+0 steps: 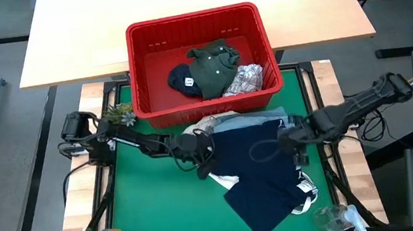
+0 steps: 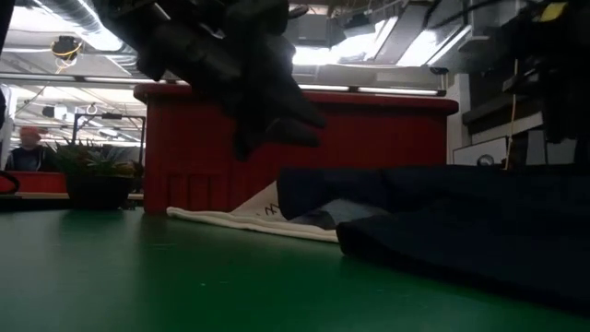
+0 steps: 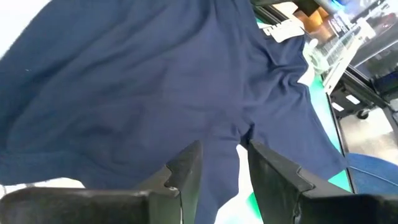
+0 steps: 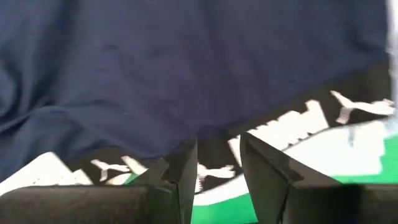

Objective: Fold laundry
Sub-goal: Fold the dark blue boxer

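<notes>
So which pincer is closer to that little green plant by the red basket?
The left. The left pincer sits at the navy garment's edge nearer the plant; the right pincer works its far edge.

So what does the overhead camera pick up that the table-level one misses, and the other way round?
Only the overhead view looks into the red basket, showing a dark olive green garment, a navy one and a white printed one inside. It also shows both arms, with the left claw and right claw at opposite edges of the navy blue garment.

Only the table-level view shows the room behind, with ceiling lights and a person far off.

Both show the basket, the navy blue garment and the green mat.
</notes>
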Robot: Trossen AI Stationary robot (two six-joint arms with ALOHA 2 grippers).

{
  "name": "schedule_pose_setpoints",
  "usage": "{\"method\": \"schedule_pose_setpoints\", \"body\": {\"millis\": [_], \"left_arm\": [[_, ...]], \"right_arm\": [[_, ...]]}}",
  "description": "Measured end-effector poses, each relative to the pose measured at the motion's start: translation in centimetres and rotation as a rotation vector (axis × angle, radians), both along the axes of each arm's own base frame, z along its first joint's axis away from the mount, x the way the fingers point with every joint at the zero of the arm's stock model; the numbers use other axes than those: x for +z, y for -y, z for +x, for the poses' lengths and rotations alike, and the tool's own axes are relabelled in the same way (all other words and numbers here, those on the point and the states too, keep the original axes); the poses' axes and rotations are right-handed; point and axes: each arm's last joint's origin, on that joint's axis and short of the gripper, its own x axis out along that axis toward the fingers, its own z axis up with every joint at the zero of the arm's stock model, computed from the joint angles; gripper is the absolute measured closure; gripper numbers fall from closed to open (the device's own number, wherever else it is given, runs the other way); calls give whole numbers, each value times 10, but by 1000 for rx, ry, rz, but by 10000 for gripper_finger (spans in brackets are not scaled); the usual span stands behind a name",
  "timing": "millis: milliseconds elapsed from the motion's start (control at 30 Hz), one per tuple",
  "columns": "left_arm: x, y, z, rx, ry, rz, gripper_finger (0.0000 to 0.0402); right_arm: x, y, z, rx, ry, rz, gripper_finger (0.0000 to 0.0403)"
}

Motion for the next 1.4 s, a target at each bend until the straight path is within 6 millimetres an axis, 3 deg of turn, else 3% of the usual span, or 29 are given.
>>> {"method": "schedule_pose_setpoints", "body": {"millis": [500,967,1400], "left_arm": [[0,25,-4,10,8,53,276],[0,29,-5,15,12,65,276],[0,29,-5,37,14,77,276]], "right_arm": [[6,-72,-17,112,106,296,281],[6,-92,-38,31,52,346,278],[-10,-104,-31,25,-83,349,153]]}}
